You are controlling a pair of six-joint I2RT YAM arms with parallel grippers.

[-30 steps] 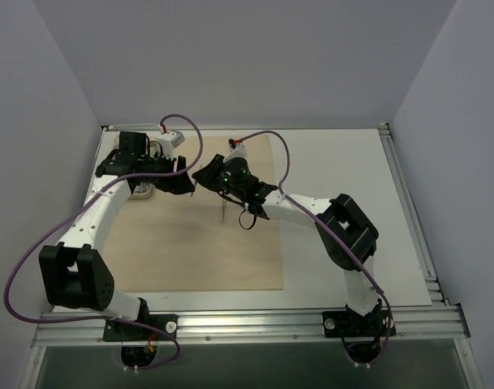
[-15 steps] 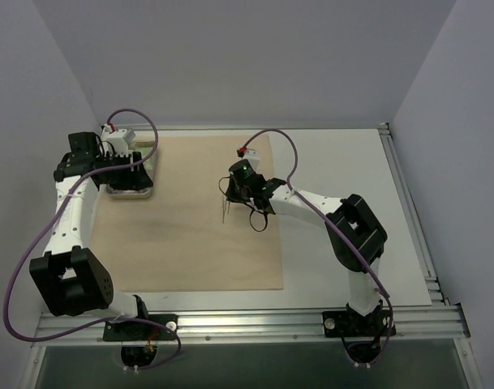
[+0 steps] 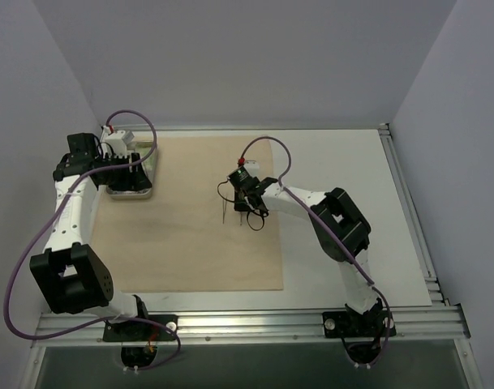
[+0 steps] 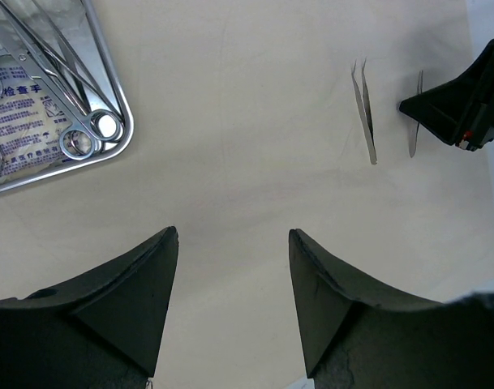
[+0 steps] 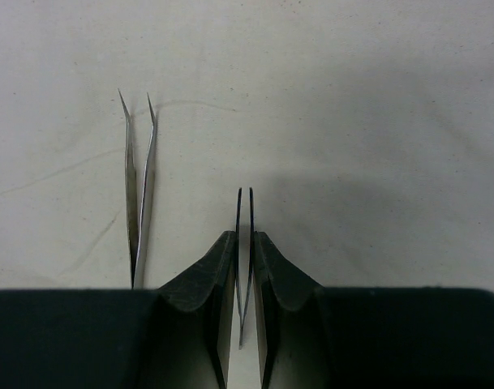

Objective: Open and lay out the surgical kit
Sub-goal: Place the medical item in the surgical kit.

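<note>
The right gripper [image 5: 244, 267] clenches its fingers on slim steel tweezers [image 5: 244, 243] low over the beige cloth wrap [image 3: 190, 235], evidently to lay them beside the pointed steel tweezers [image 5: 138, 194], while the left gripper [image 4: 233, 243], fingers released, hovers near the rectangular steel tray [image 3: 131, 191].

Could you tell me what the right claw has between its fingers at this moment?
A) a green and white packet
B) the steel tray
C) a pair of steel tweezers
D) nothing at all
C: in the right wrist view the right claw is shut on a pair of tweezers, while a second pair of tweezers lies free on the beige cloth beside it.
</note>
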